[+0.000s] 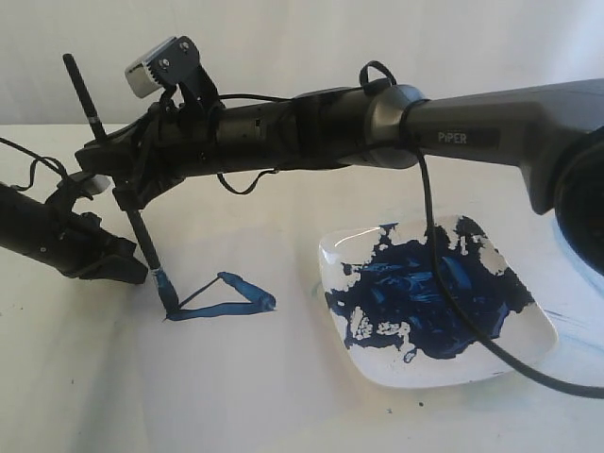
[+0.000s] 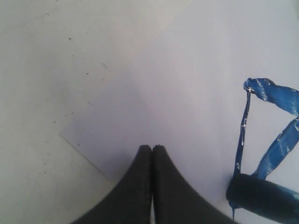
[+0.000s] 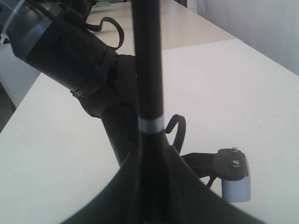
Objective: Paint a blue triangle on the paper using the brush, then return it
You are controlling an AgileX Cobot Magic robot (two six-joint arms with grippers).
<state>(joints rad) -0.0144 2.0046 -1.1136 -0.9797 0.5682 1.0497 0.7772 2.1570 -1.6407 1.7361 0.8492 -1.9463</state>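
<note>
The brush (image 1: 142,236) stands nearly upright, its blue-stained tip (image 1: 168,300) touching the paper (image 1: 245,354) at the left corner of the blue triangle (image 1: 225,294). My right gripper (image 1: 123,193) reaches across from the right and is shut on the black handle (image 3: 147,60), which runs between its jaws (image 3: 152,156). My left gripper (image 1: 132,268) lies low at the left, shut and empty. Its tips (image 2: 152,148) are on the paper (image 2: 187,84) near a corner. The triangle (image 2: 271,121) and the dark brush tip (image 2: 261,198) show beside it.
A white plate (image 1: 528,349) holding a big dark-blue paint blotch (image 1: 429,288) sits right of the triangle. A thin black cable (image 1: 444,283) hangs from the right arm over the plate. The left arm (image 3: 70,51) and its wrist camera (image 3: 234,179) are close beside the brush. Cream tabletop (image 2: 32,70) surrounds the sheet.
</note>
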